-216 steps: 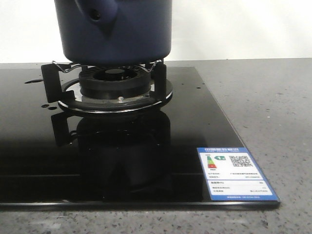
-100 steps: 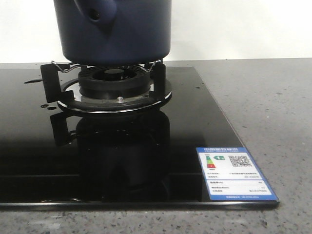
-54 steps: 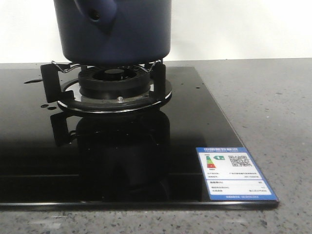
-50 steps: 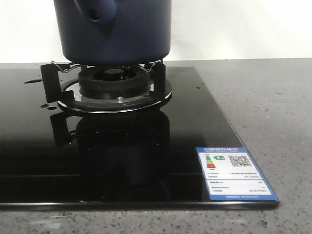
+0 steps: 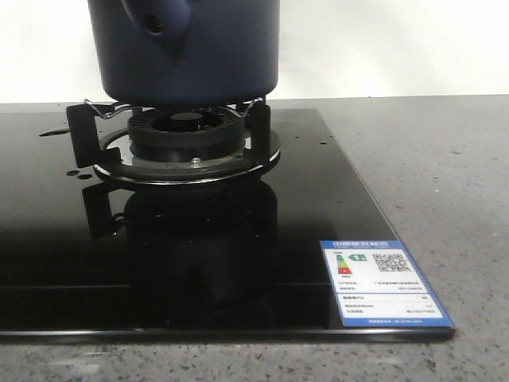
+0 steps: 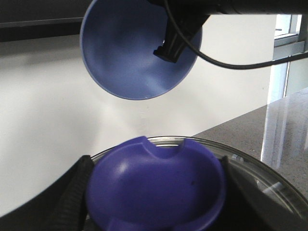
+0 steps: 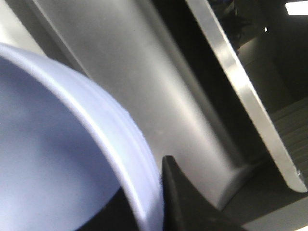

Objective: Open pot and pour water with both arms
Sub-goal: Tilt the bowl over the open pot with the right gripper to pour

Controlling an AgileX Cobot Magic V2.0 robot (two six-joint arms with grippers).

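One matte navy pot (image 5: 191, 56), ringed burner (image 5: 187, 135)

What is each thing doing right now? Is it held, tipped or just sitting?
pot: sitting upright on the burner stand, top out of view.
burner: no flame showing.
glass lid: gripped by its purple knob between the left fingers.
blue bowl: tipped on its side, no water seen inside, rim pinched by the right fingers.
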